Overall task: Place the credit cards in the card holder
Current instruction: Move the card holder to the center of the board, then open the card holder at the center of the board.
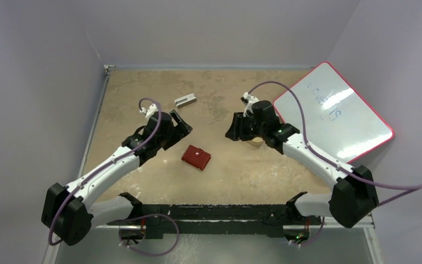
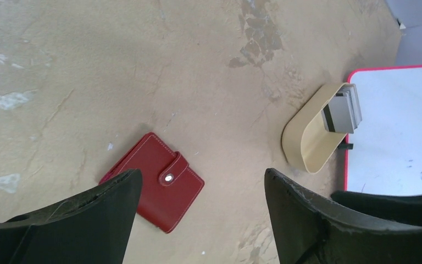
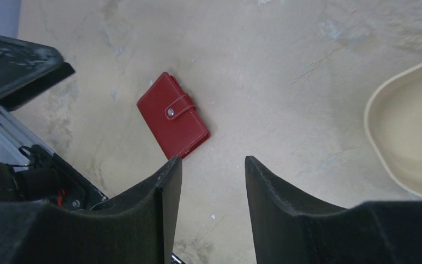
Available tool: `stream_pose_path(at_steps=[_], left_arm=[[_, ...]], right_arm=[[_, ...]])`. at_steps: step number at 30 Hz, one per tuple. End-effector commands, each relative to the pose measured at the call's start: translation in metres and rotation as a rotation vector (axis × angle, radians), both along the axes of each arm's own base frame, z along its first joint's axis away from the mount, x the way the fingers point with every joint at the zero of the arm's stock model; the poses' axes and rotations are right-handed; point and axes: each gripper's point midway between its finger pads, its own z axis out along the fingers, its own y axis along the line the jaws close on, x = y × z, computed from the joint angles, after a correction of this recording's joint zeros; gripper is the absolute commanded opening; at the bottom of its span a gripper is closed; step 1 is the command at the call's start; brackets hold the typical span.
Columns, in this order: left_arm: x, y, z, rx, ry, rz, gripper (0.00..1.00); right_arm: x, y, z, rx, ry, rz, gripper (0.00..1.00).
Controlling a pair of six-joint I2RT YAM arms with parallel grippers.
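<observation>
- Tan, scuffed table (image 1: 143, 88) between pale walls, with a whiteboard (image 1: 335, 115) at its right side.
- The cards (image 2: 342, 107) stand on edge, stacked in one end of the oval tray (image 2: 307, 148).
- That tray sits under the right arm, so that arm is nearer. It lies off to one side of the right gripper (image 3: 213, 160).
- Right fingers are half parted with nothing between them. The left gripper (image 2: 201, 172) is spread wide and empty.
- The red wallet (image 1: 196, 157) lies snapped shut and askew, between both grippers.

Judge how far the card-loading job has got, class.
Done: nothing; the card holder lies snapped shut. In hand: nothing; the left hand and right hand hover empty. Left: open it, then load the credit cards, stacked in the tan tray.
</observation>
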Motion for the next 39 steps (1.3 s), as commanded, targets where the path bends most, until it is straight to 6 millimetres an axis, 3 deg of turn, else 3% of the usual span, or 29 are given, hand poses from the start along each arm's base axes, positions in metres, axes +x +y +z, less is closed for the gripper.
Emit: stream_pose_path(at_steps=[1, 2, 5, 9, 17, 24, 29, 33, 39], left_arm=[[-0.023, 0.021, 0.002, 0.091, 0.000, -0.036, 0.82], [-0.027, 0.027, 0.002, 0.106, 0.003, -0.024, 0.82], [-0.039, 0.041, 0.002, 0.134, 0.010, -0.005, 0.82], [-0.053, 0.048, -0.010, 0.152, 0.059, -0.013, 0.80], [-0.075, 0.024, -0.049, 0.005, 0.138, -0.088, 0.70], [-0.084, 0.010, -0.087, -0.083, 0.209, -0.106, 0.61], [-0.083, 0.017, -0.103, -0.124, 0.283, -0.077, 0.57], [-0.078, 0.023, -0.101, -0.276, 0.267, -0.036, 0.57], [-0.076, 0.022, -0.100, -0.285, 0.269, -0.046, 0.53]], right_arm=[[0.011, 0.022, 0.003, -0.019, -0.052, 0.000, 0.46], [0.010, 0.027, -0.007, -0.033, -0.032, 0.008, 0.45], [0.015, 0.049, -0.003, -0.048, -0.050, 0.032, 0.42], [0.010, 0.077, -0.016, -0.105, -0.050, 0.069, 0.39], [-0.009, 0.112, -0.055, -0.192, -0.003, 0.160, 0.31], [-0.016, 0.148, -0.066, -0.200, -0.012, 0.242, 0.29], [-0.012, 0.155, -0.083, -0.281, -0.010, 0.239, 0.33], [-0.010, 0.153, -0.095, -0.331, -0.006, 0.236, 0.35], [-0.017, 0.153, -0.114, -0.371, 0.022, 0.278, 0.38]])
